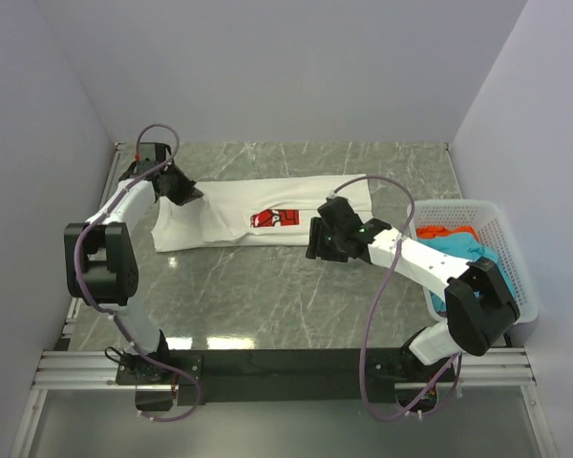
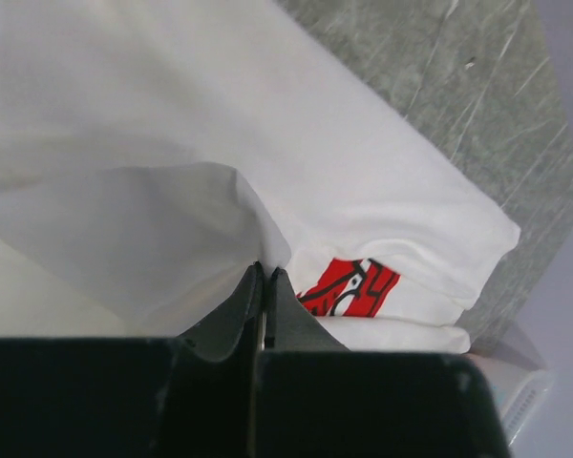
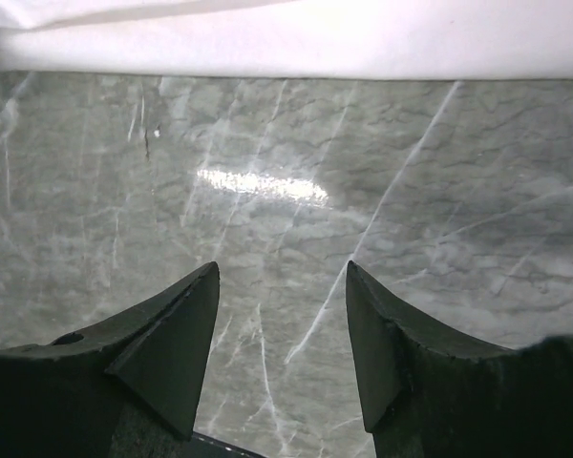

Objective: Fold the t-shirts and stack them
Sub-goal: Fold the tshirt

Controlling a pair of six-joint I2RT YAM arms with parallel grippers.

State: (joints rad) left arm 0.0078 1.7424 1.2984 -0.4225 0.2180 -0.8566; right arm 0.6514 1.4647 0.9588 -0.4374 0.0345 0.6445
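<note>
A white t-shirt (image 1: 229, 215) with a red print (image 1: 274, 218) lies across the marble table as a long folded band. My left gripper (image 1: 186, 194) is at its far left end, shut on a raised fold of the white cloth (image 2: 172, 143). In the left wrist view the pinched fold rises right at the fingertips of my left gripper (image 2: 265, 272), with the red print (image 2: 349, 286) just beyond. My right gripper (image 1: 317, 240) hovers at the shirt's near edge, right of the print. It stands open over bare table, my right gripper (image 3: 282, 277) holding nothing, and the shirt's hem (image 3: 286, 43) runs along the top.
A white mesh basket (image 1: 518, 260) stands at the right wall and holds a teal shirt (image 1: 458, 253) and a red-orange one (image 1: 447, 232). Grey walls close in the table at the left, back and right. The right arm's purple cable loops over the near table.
</note>
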